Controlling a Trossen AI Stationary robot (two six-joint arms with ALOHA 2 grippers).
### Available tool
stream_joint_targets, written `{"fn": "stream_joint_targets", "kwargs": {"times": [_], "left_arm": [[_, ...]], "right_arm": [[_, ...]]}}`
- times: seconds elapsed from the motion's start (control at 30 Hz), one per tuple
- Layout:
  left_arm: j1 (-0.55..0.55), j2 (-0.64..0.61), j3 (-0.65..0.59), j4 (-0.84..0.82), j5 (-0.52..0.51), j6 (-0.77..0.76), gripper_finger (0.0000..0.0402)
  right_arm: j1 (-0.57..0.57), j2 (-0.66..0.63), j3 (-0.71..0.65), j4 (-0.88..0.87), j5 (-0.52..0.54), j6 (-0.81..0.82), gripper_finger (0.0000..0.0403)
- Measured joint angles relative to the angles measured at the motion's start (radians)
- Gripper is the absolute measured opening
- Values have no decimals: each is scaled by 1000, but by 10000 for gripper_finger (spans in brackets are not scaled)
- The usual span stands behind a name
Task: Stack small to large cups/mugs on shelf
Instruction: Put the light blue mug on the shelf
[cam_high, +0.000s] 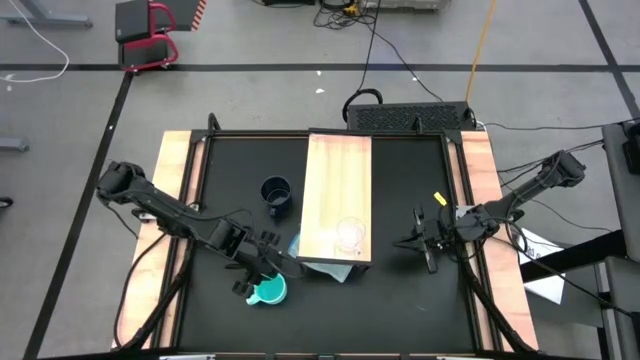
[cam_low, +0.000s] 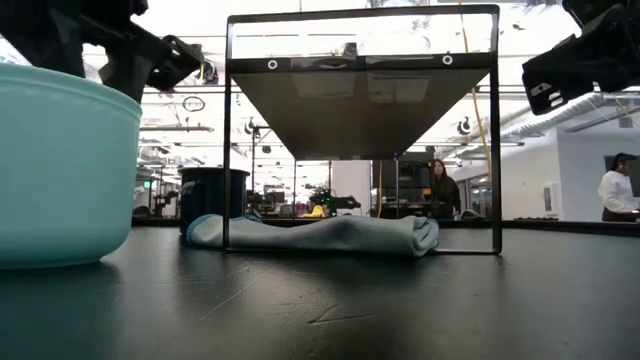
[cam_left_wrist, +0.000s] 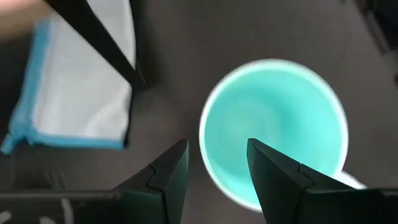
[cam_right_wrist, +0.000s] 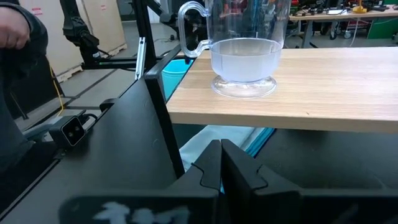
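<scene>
The clear glass mug (cam_right_wrist: 242, 50) stands partly filled on the shelf (cam_high: 338, 175). The navy mug (cam_high: 277, 192) sits on the worktop (cam_high: 400, 300) beside it. The left tool (cam_high: 262, 272), fingers apart, hangs over the empty turquoise mug (cam_left_wrist: 273, 127). The right tool (cam_right_wrist: 221, 165), fingers together, waits right of the shelf.

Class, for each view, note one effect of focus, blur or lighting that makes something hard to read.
Low view: the turquoise mug looms soft and close, bright ceiling lights glare behind the shelf. Left wrist view: mug and cloth blurred. Right wrist view: the glass mug lets the background show through.
</scene>
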Motion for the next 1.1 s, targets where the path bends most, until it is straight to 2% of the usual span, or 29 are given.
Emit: {"fn": "stream_joint_targets", "kwargs": {"times": [0.53, 1.1], "left_arm": [[7, 49, 1, -6, -7, 22, 166], [7, 49, 1, -2, -7, 26, 165]], "right_arm": [[0, 0, 0, -1, 0, 0, 0], [0, 0, 0, 0, 0, 0, 0]]}}
